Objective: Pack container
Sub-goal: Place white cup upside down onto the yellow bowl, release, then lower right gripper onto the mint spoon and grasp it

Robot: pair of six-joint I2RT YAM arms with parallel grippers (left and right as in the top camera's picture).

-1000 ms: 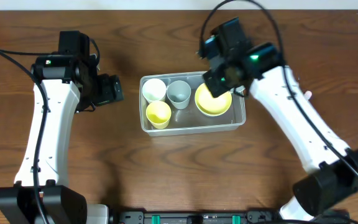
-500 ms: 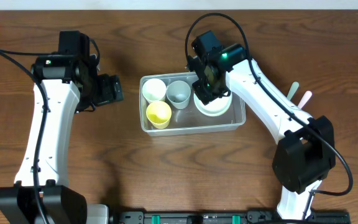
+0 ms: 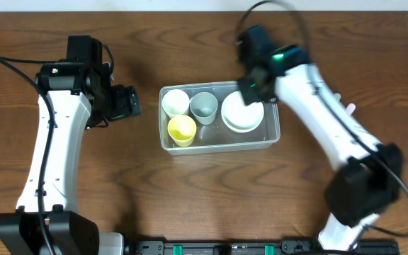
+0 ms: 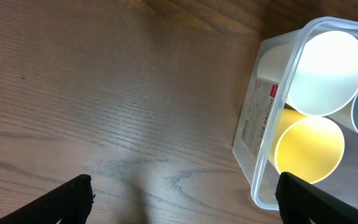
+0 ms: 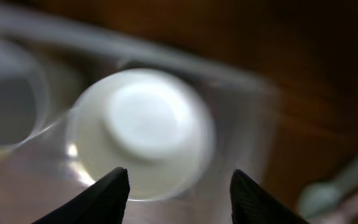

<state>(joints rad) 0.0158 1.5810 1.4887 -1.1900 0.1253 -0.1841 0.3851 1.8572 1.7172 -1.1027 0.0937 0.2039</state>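
Dark brown wood of the table [image 3: 204, 198] filled the whole background, with the work going on at its middle. The right pincer [image 3: 252, 79] stood with its fingers [image 5: 118, 190] spread apart and held nothing; a second before it had been higher, right over the tub, and now it had pulled back to the far rim. Just under it, seen between the two fingers in the wrist view, lay the white bowl [image 5: 143, 132], which seemed to be bottom up (the picture was blurred by motion). A second earlier a yellow bowl had shown at this same place, so the white bowl now covered it.

Both sat in the right end of the container [image 3: 218, 147], the clear tub at the centre of the table. Its left end held a white cup [image 3: 176, 102], a grey cup [image 3: 204, 106] and a yellow cup [image 3: 181, 129]. By my judgement this drop was finished and the tub was nearly full.

Further out, the left pincer [image 3: 124, 103] hovered just beside the left wall of the container [image 4: 253, 155], its fingers [image 4: 73, 194] wide open and empty, where it had been before.
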